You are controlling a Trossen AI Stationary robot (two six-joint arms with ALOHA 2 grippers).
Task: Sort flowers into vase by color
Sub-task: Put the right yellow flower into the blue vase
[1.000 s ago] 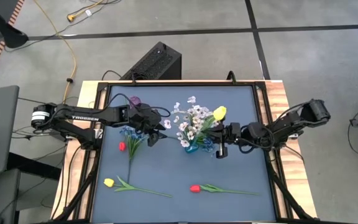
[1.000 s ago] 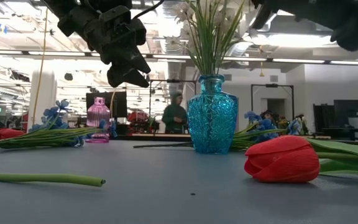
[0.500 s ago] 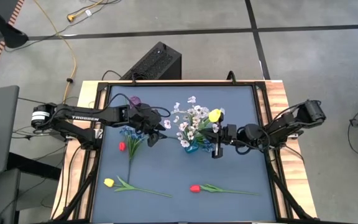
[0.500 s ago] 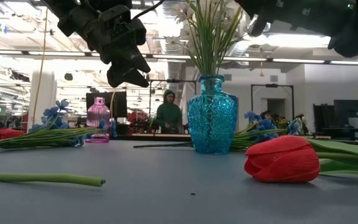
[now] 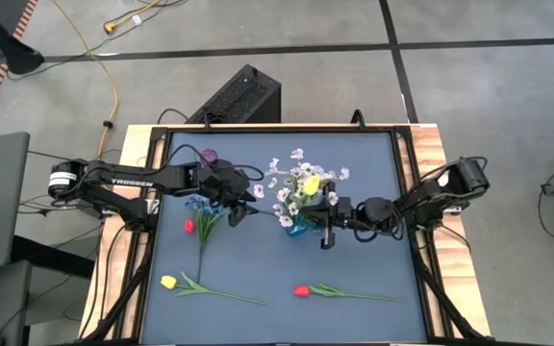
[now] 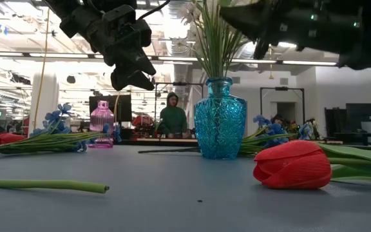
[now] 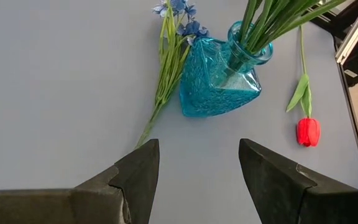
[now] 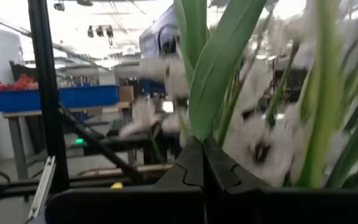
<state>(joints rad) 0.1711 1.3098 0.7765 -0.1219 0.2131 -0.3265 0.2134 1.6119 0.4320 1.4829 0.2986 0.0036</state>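
A blue glass vase stands mid-table with white sprigs in it. My right gripper is just to the right of the vase and above it. It is shut on a yellow tulip, whose bloom sits among the white blossoms. My left gripper hangs open in the air to the left of the vase. A small pink vase stands at the far left. Blue sprigs and a red tulip lie on the left, a yellow tulip and a red tulip nearer. My right gripper pinches the yellow tulip's green stem and leaf between its two fingertips. The fingers come from the table's right, nearly level and slanting a little upward. The tulip is lifted clear of the table and rises from the fingers. Where its lower stem ends is hidden.
More blue sprigs lie flat against the blue vase's right side. The dark table's near half holds only the two lying tulips with their long stems. A person stands in the room beyond the far edge.
My right gripper has moved toward the table's left and down, staying shut on the yellow tulip. The bloom has travelled from right of the white sprigs to among them, over the blue vase.
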